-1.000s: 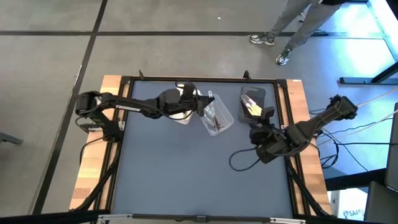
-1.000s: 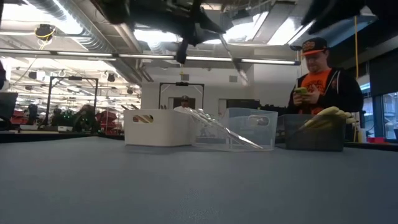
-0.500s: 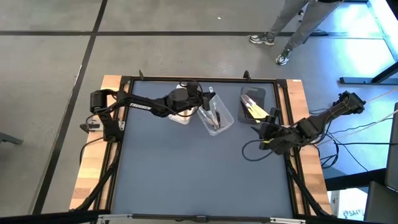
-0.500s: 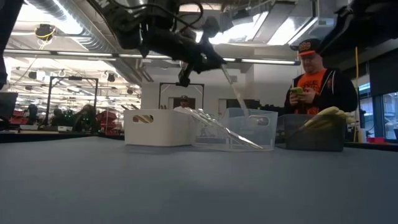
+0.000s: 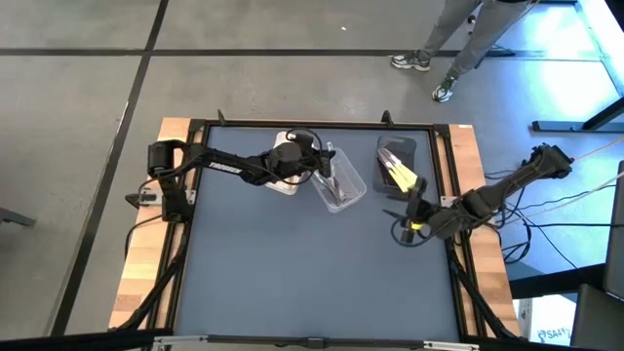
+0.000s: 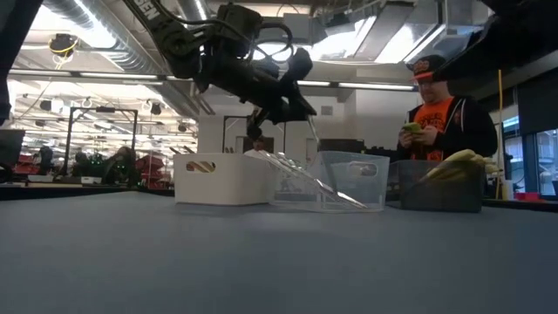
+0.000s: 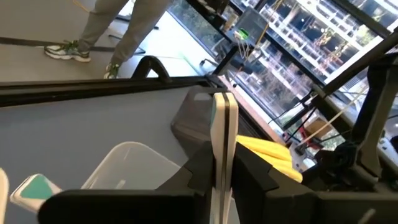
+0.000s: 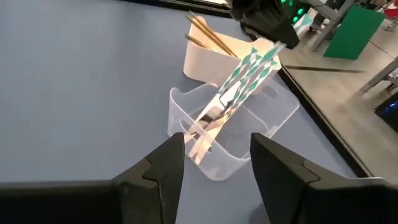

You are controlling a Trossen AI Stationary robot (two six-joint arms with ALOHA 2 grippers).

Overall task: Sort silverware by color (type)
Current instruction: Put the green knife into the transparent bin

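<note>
Pincer, right side (image 5: 409,216): my arm reaches in low from the table's right edge, fingers (image 8: 163,171) partly open, holding nothing, pointed toward the clear tub (image 8: 233,134). Pincer, left side (image 5: 328,164): arm stretched across the far part of the table, hovering over the clear tub, fingers (image 7: 249,168) closed tight on a teal-and-white-handled piece (image 7: 222,134) held edge-on. Silverware: metal pieces (image 8: 205,127) with teal-and-white handles lie in the clear tub; tan wooden pieces (image 8: 208,36) stick out of the white tub (image 8: 205,65); yellow pieces (image 5: 396,175) fill the dark grey tub (image 5: 398,149) at the far right.
</note>
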